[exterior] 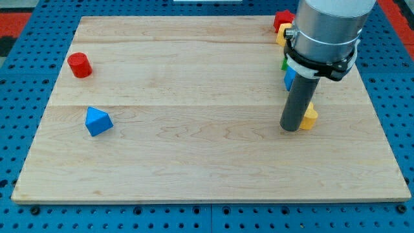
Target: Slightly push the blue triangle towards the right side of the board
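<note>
Camera view: a pale wooden board lies on a blue pegboard desk, seen from above and in front.
Blue triangle: at about 9 o'clock on the board, near its left edge, standing alone.
Red cylinder: at 10 o'clock, up and left of the blue triangle, apart from it.
My tip: at 3 o'clock, resting on the board well apart from the blue triangle, just beside a yellow block on its right.
Other blocks: a red block at 1 o'clock, with yellow, green and blue blocks below it, all partly hidden behind the arm.
Hand: none fitted; the arm ends in a plain rod, so no spread or pinch to report.
Risks: crossing to the triangle's left side could clip it off course; an off-centre contact would probably spin it; too long a push overshoots "slightly".
Writing: none readable.
</note>
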